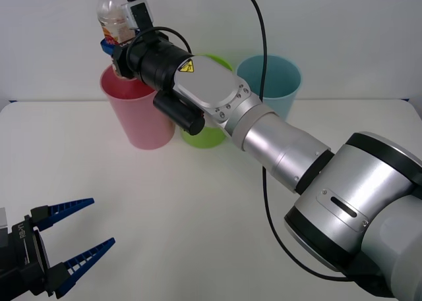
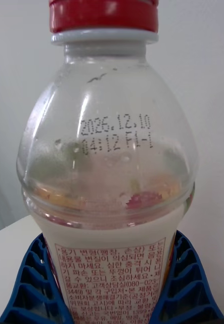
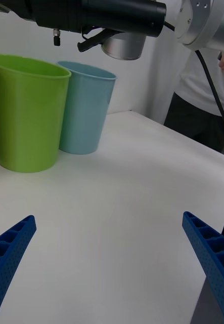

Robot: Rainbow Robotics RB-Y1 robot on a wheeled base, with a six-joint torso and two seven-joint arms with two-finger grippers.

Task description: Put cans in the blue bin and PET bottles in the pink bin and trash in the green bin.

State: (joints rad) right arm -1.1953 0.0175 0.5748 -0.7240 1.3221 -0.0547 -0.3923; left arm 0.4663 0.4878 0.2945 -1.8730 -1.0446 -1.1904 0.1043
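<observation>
Front view: right gripper [image 1: 117, 51] clamped on upright PET bottle [image 1: 113, 16], pink bin [image 1: 135, 110] mouth directly below; right wrist view: blue fingers [image 2: 185, 283] pinch the bottle's label; left wrist view: left gripper [image 3: 112, 263], jaws apart, idles far nearside.

Front camera high, facing forward-down over white worktop [image 1: 198, 209]; left wrist camera low, sharing lime-green plastic bin [image 3: 28, 114]; right wrist camera very close.

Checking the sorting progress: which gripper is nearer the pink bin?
Right. The right gripper holds the PET bottle just above the pink bin; the left gripper hangs open low at the table's near edge, well away.
</observation>
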